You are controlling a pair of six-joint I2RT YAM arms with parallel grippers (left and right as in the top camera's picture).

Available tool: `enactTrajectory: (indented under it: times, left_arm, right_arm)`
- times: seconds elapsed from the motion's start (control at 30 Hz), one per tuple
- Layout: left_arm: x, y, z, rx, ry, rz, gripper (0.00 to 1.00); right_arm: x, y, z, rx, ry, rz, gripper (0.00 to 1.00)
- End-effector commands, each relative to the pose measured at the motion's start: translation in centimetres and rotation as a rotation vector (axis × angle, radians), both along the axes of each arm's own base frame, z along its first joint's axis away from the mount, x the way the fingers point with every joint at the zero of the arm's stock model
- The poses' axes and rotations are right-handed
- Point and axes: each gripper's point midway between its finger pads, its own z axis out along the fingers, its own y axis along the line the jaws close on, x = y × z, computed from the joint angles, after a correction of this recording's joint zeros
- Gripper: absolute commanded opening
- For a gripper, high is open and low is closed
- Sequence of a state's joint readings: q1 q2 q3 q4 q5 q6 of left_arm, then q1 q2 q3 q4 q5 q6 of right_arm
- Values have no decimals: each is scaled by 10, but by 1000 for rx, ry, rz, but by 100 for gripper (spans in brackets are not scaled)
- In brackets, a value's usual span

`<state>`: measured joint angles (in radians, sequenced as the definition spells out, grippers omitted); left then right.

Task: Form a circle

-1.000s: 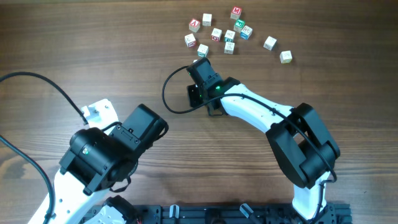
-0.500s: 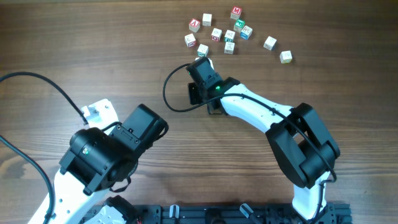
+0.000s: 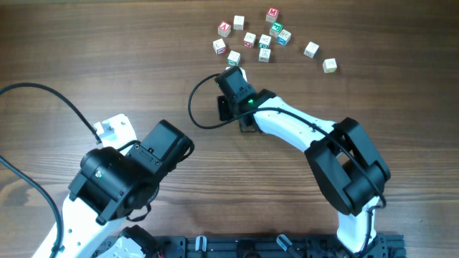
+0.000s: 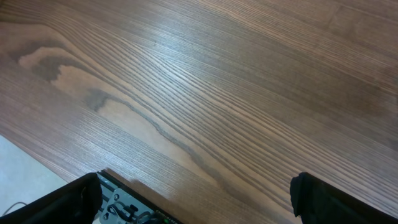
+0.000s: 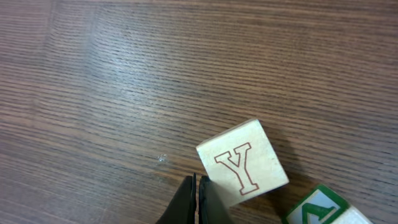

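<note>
We judge the circle barely begun. The cubes (image 3: 249, 39) lie in a loose scatter at the far side of the tabletop (image 3: 107, 64), about a dozen of them, small and pale with coloured letter faces. No ring shows. The ones to the left bunch together with gaps and no curve we can trust, and two sit apart to the right. Nearly all the arranging is left: most cubes would need to be nudged outward and spaced evenly round an open middle.

The right hand (image 5: 196, 190) is fully shut with nothing between its fingers. Its tips meet at the near edge of the Y cube (image 5: 242, 163), touching it or just beside it; we cannot tell which. That cube is the nearest of the group, with a green cube (image 5: 320, 210) close at its corner. We take this for a push with closed fingers, not a grasp.

The left hand (image 4: 196, 196) is wide open and empty, over bare wood well apart from the cubes.

The tabletop is dark brown with strong grain and a dull sheen, flat and smooth-looking, so cubes should slide readily. A black cable (image 3: 193, 107) loops beside the right arm. Of the room we see little: a pale strip past the tabletop edge in the left wrist view.
</note>
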<state>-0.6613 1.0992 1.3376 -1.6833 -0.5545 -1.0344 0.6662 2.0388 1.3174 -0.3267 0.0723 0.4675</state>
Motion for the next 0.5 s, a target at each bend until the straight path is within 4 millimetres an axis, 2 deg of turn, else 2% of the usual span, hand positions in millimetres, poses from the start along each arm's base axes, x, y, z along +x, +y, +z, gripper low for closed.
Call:
enactTrajectory:
  times: [0.0, 0.17, 0.33, 0.47]
  left_arm:
    - [0, 1, 0, -2, -9, 11, 100]
    - [0, 1, 0, -2, -9, 11, 100]
    - [0, 1, 0, -2, -9, 11, 100]
    - [0, 1, 0, -2, -9, 11, 100]
  right_arm:
    - [4, 0, -5, -8, -6, -21, 5]
    - [7, -4, -4, -20, -17, -55, 5]
    - [4, 6, -1, 18, -10, 1, 5]
    - [-2, 6, 30, 49, -20, 13, 5]
